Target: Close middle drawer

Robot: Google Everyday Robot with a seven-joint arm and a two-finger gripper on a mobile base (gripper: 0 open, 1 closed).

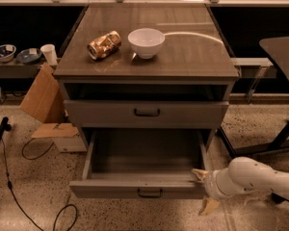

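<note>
The middle drawer (135, 188) is pulled far out of the grey cabinet and is empty inside, with a small dark bar handle (149, 193) on its front. My gripper (204, 190) is at the right end of the drawer's front. One tan fingertip (199, 173) rests at the top edge just inside the drawer, and the other (209, 206) hangs in front, below the front panel. The fingers are spread apart and hold nothing. My white arm (260, 179) reaches in from the right.
The top drawer (147, 113) above is shut. A crushed can (104, 44) and a white bowl (146, 42) sit on the cabinet top (192, 57). Cardboard (41, 97) and cables (19, 191) lie on the floor to the left. A dark table's legs (284, 134) stand to the right.
</note>
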